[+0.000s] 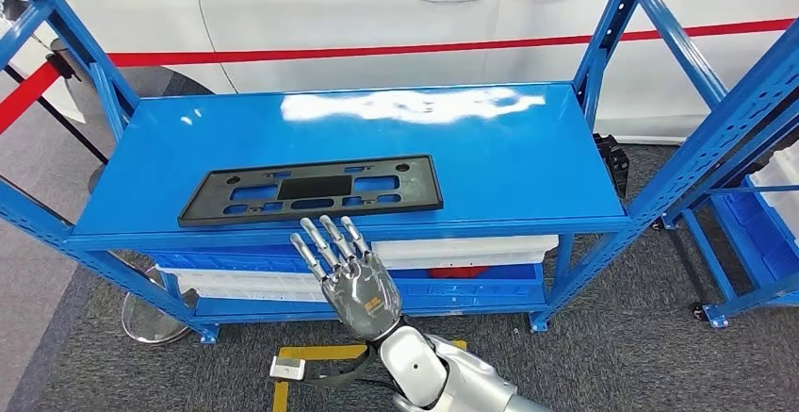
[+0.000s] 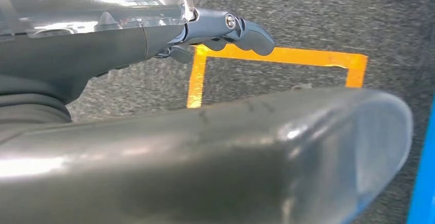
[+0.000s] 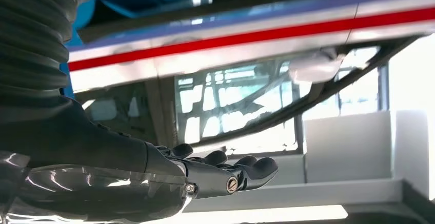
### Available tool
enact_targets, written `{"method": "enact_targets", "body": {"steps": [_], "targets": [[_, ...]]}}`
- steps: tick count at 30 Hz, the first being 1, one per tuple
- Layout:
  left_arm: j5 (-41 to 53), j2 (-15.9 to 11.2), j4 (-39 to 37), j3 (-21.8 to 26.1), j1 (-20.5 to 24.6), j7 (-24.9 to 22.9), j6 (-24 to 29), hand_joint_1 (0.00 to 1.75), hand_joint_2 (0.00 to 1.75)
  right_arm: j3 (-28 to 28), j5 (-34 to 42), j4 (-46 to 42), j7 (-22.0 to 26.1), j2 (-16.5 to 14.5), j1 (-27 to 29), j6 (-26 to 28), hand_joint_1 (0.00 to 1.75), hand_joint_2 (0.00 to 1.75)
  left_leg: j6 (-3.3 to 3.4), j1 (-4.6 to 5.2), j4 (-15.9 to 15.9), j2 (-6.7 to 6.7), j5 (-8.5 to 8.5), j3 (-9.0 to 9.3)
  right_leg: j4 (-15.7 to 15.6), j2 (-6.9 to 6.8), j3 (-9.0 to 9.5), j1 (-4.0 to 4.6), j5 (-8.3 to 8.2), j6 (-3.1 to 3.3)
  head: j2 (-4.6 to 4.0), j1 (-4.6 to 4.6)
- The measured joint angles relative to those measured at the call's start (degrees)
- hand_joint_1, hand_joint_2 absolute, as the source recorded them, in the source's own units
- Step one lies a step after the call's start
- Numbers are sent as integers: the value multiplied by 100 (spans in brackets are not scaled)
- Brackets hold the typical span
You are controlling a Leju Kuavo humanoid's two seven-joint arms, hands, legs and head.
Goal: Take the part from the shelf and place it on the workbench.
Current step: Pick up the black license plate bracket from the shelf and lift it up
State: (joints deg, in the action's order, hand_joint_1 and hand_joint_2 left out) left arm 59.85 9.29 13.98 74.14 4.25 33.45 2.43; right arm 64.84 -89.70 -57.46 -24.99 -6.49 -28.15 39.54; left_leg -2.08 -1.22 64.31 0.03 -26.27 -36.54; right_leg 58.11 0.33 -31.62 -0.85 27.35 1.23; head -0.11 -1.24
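Right hand [image 1: 350,275], fingers spread and empty, apparently just short of the part [image 1: 312,189] lying flat, long axis left-right.

Even overhead light is cast across the blue shelf [image 1: 377,139], where white glare is smeared along the far half of its top. Beyond the right hand [image 3: 225,175], windows are blown out; close-up parts are blurred.

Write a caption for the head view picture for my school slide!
An open robot hand reaches up toward a flat black plastic frame lying on a blue shelf.
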Motion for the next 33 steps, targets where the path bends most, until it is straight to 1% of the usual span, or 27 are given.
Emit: {"method": "enact_targets", "body": {"steps": [1,2,4,5,7,8,10,11,12,13,15,16,17,19,21,22,23,24,25,26,27,28,29,30,31,32,33], "targets": [[5,0,-1,2,3,-2,-9,0,0,18,-8,-39,-40,1,-53,8,0,175,21,9,-326,-4,115,154,10,4,17,5,24,-28,0,-2],[10,0,-1,3,5,-5,-15,0,0,32,-13,-68,-55,1,-94,16,0,175,47,22,-536,-9,164,249,15,4,25,10,41,-58,0,-1],[21,0,-2,4,5,-13,-15,0,0,47,-19,-96,-27,1,-132,31,0,175,112,55,-621,-22,124,280,7,3,25,16,53,-119,1,-4],[25,0,-2,5,2,-17,-15,0,0,51,-20,-101,-3,-1,-136,32,0,175,147,45,-633,-22,126,288,2,2,32,13,68,-151,1,-3],[38,2,-2,9,0,-25,-18,0,0,66,-9,-100,40,-6,-151,23,0,175,228,26,-678,-17,125,325,171,-3,-29,9,190,-202,1,-1],[47,3,-2,10,4,-27,-20,0,0,74,-4,-93,91,-8,-157,21,0,175,267,15,-698,-13,122,346,440,-6,-160,8,331,-219,1,1],[72,6,-2,10,14,-31,-24,0,0,65,-4,-41,325,-9,-128,25,0,175,318,27,-699,-11,96,367,1242,-9,-598,9,644,-231,1,2],[84,7,-2,10,14,-35,-24,0,0,39,-9,2,483,-11,-89,30,0,175,329,32,-695,-13,81,381,1574,-10,-805,9,717,-235,1,3],[94,7,-2,10,11,-39,-24,0,0,8,-13,54,627,-16,-46,32,0,175,333,35,-689,-18,62,399,1706,-10,-922,9,670,-233,1,2],[107,8,-2,11,9,-42,-24,0,0,-25,-14,111,753,-28,-10,32,0,175,330,37,-681,-24,38,426,1598,-11,-921,9,502,-223,1,3],[127,13,-2,12,8,-43,-27,0,0,-86,-14,251,977,-73,25,33,0,175,302,38,-657,-35,-28,488,871,-18,-653,13,17,-180,1,4],[133,15,-3,13,13,-42,-29,0,0,-120,-14,330,1098,-104,34,33,0,175,275,50,-635,-38,-64,503,503,-23,-505,26,-141,-157,1,4],[136,17,-3,13,18,-42,-31,0,0,-153,-14,411,1205,-134,50,34,0,175,244,61,-621,-39,-88,504,260,-25,-411,35,-217,-134,1,1],[142,18,-4,13,23,-43,-31,0,0,-215,-14,566,1336,-199,103,37,0,175,178,75,-619,-36,-111,495,134,-12,-374,61,-195,-96,1,-4],[151,17,-4,11,24,-43,-33,0,0,-258,-14,707,1377,-278,147,38,0,175,113,64,-606,-28,-152,506,109,2,-357,43,-192,-39,1,-5],[161,17,-4,11,28,-41,-38,0,0,-275,-14,770,1397,-325,156,39,0,175,81,59,-504,-25,-226,475,91,1,-338,28,-190,-7,1,-9],[169,17,-4,10,32,-39,-44,0,0,-290,-14,828,1417,-373,163,39,0,175,52,54,-274,-23,-358,376,73,-3,-318,12,-185,23,1,-13],[178,17,-4,10,35,-38,-53,0,0,-309,-14,881,1445,-414,177,39,0,175,26,48,65,-22,-525,215,70,-8,-304,10,-174,45,1,-16],[185,17,-4,10,37,-38,-62,0,0,-331,-14,928,1474,-447,197,39,0,175,5,45,452,-21,-691,16,69,-12,-297,11,-163,61,1,-19],[187,17,-4,10,35,-38,-74,0,0,-356,-14,970,1499,-469,230,39,0,175,-12,41,805,-21,-798,-181,70,-13,-288,14,-152,69,1,-18],[187,17,-4,9,30,-38,-86,0,0,-381,-14,1005,1517,-483,264,39,0,175,-19,41,983,-21,-793,-300,71,-10,-274,16,-139,71,1,-18],[189,17,-4,9,26,-38,-96,0,0,-401,-14,1036,1526,-495,293,39,0,175,-18,41,950,-21,-678,-317,72,-4,-253,16,-125,67,1,-18],[193,17,-4,8,24,-38,-107,0,0,-421,-14,1067,1530,-510,314,39,0,175,-7,41,686,-21,-458,-222,72,5,-220,16,-107,59,1,-18],[199,17,-4,7,24,-38,-112,0,0,-437,-14,1092,1531,-530,323,39,0,175,14,42,271,-21,-208,-47,72,13,-183,16,-85,46,1,-18],[206,17,-4,5,29,-39,-116,0,0,-457,-14,1115,1531,-550,324,39,0,175,41,50,-115,-21,-42,126,72,17,-155,24,-67,28,1,-16],[212,17,-4,2,38,-41,-120,0,0,-482,-14,1134,1530,-572,322,39,0,175,74,66,-423,-24,61,265,74,22,-141,31,-53,5,1,-19],[216,17,-4,-2,46,-43,-121,0,0,-505,-14,1154,1528,-590,320,39,0,175,105,82,-573,-28,77,327,71,23,-140,36,-47,-23,1,-18]]}}
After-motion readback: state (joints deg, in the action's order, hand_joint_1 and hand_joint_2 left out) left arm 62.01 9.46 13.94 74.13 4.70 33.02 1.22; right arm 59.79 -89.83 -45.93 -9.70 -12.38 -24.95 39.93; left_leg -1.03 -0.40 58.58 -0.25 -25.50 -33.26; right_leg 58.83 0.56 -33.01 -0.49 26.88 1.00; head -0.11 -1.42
